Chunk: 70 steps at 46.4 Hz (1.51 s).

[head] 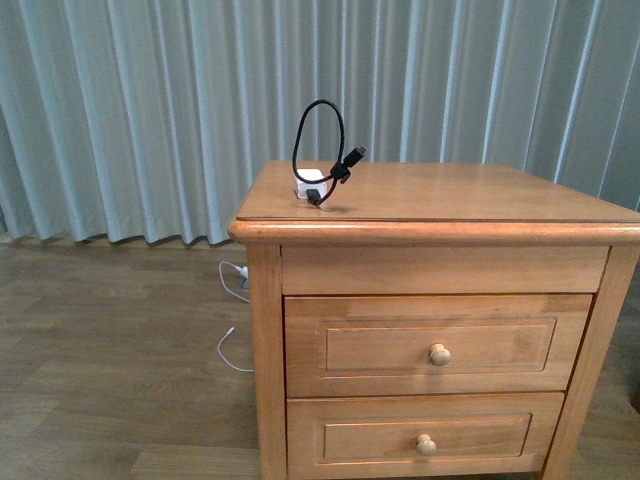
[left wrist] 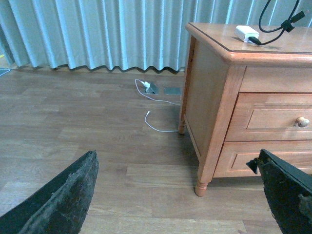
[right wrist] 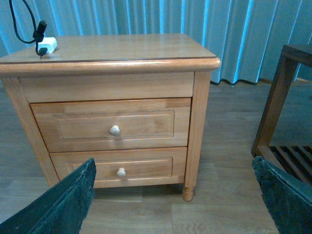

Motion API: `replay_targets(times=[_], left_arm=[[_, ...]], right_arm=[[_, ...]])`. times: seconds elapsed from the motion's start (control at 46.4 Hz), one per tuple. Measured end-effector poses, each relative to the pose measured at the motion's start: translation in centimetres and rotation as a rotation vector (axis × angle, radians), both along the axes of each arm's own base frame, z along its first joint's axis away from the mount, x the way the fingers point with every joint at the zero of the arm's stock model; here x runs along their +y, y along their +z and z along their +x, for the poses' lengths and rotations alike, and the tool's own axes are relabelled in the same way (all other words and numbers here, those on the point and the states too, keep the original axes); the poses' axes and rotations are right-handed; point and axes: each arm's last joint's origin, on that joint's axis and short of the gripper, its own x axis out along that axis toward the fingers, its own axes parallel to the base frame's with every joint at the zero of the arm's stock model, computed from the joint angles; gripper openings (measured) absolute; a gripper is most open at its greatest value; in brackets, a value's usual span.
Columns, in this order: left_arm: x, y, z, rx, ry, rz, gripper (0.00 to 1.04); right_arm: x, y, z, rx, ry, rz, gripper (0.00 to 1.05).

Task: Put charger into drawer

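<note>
Drawer [head: 438, 343], upper of two in the nightstand [head: 480, 192], you will find shut with its contents unseen; your left gripper [left wrist: 175, 161] and right gripper [right wrist: 173, 163] both gape wide, holding nothing; charger [head: 313, 185] rests on the nightstand top near its left edge.

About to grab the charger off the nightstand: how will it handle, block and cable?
The charger looks small and probably light, so a push may just slide it across the smooth nightstand top. Its thin cable stands in an upright loop, so it seems springy rather than limp, and will likely sway or trail once the charger is lifted.
</note>
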Motion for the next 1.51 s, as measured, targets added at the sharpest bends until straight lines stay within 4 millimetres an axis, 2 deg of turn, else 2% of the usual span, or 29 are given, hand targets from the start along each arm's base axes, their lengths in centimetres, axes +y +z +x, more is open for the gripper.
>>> replay_targets(times=[0.431,0.56,0.883,1.077,1.314,1.508], left_arm=[[0.0,0.0,0.0,0.000,0.000,0.000,0.99],[0.0,0.0,0.0,0.000,0.000,0.000,0.99],[0.0,0.0,0.0,0.000,0.000,0.000,0.99],[0.0,0.0,0.0,0.000,0.000,0.000,0.99],[0.0,0.0,0.0,0.000,0.000,0.000,0.99],[0.0,0.0,0.0,0.000,0.000,0.000,0.99]], right_arm=[[0.0,0.0,0.0,0.000,0.000,0.000,0.97],[0.1,-0.8,0.1,0.180,-0.127,0.000,0.97],[0.1,-1.2,0.1,0.233,-0.117,0.008,0.97],[0.2,-0.8,0.4,0.285,-0.084,0.025,0.97],[0.4,0.9,2.5,0.294,-0.026,0.029,0.97],[1.0,2.3,6.1,0.302,0.002,-0.015,0.97]])
